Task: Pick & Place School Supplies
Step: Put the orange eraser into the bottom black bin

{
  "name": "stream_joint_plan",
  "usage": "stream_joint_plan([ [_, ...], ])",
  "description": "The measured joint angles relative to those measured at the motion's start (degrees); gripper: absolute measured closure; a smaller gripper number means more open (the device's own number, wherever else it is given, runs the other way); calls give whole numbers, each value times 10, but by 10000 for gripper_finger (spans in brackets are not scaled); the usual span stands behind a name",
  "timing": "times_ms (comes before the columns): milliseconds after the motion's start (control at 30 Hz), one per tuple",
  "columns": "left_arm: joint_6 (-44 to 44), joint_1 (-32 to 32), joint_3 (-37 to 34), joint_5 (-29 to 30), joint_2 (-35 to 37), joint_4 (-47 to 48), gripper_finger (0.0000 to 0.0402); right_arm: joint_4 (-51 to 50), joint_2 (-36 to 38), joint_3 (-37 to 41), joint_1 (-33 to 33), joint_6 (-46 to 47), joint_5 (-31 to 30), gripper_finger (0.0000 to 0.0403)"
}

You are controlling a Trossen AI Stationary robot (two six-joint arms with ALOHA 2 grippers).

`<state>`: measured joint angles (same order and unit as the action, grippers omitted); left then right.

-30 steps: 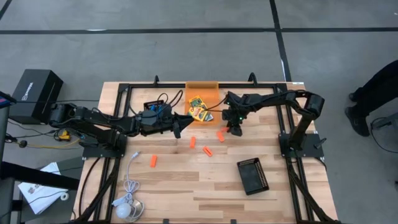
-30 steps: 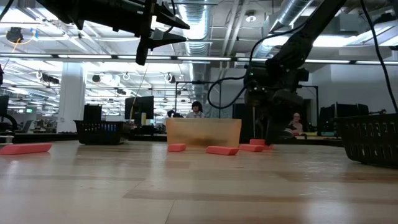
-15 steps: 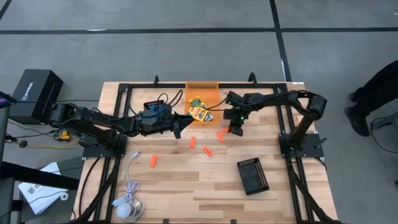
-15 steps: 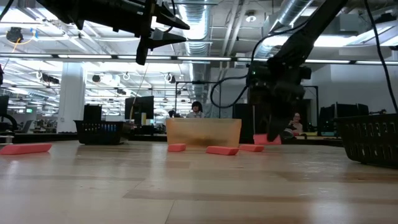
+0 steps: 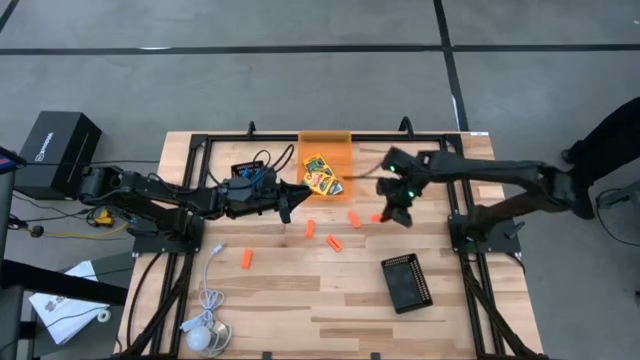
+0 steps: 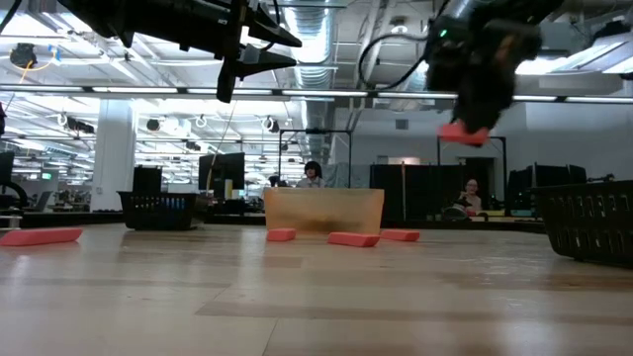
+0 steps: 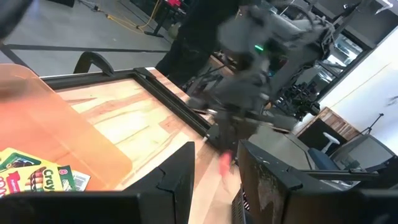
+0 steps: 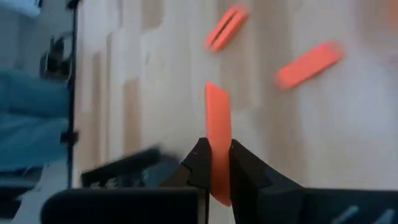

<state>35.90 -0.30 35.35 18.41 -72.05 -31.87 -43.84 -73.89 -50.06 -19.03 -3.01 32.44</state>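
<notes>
Right claw (image 5: 391, 213), right of centre in the high view, clamped on one short orange piece (image 8: 217, 140); in the right wrist view the piece stands between the two dark fingers (image 8: 198, 163) and juts out past their tips. In the low view this claw (image 6: 473, 119) hangs in the upper right of the frame, well above the table (image 6: 316, 297), with the orange piece (image 6: 463, 132) showing at its lower end. Three more orange pieces lie on the table near the centre of the high view: one (image 5: 354, 218) just beside the claw, two (image 5: 310, 229) (image 5: 333, 243) slightly lower and to the left. A fifth orange piece (image 5: 246, 259) lies apart at lower left. The orange translucent bin (image 5: 325, 150) sits at upper centre, holding the yellow-and-green crayon boxes (image 5: 319, 174). Left claw (image 5: 290, 203) is just left of centre, near the bin's lower left corner, raised off the table, fingers (image 7: 177, 177) parted and gripping nothing. A black tray (image 5: 408, 282) lies at lower right; a white cable with a round puck (image 5: 204, 335) lies at lower left.
</notes>
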Motion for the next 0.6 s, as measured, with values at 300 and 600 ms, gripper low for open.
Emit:
stream_joint_plan([
  [300,-1,0,0,-2,0,0,284,5,116,111,166,201,-43,382],
  [600,-11,0,0,-2,0,-1,284,206,129,218,296,410,-92,382],
])
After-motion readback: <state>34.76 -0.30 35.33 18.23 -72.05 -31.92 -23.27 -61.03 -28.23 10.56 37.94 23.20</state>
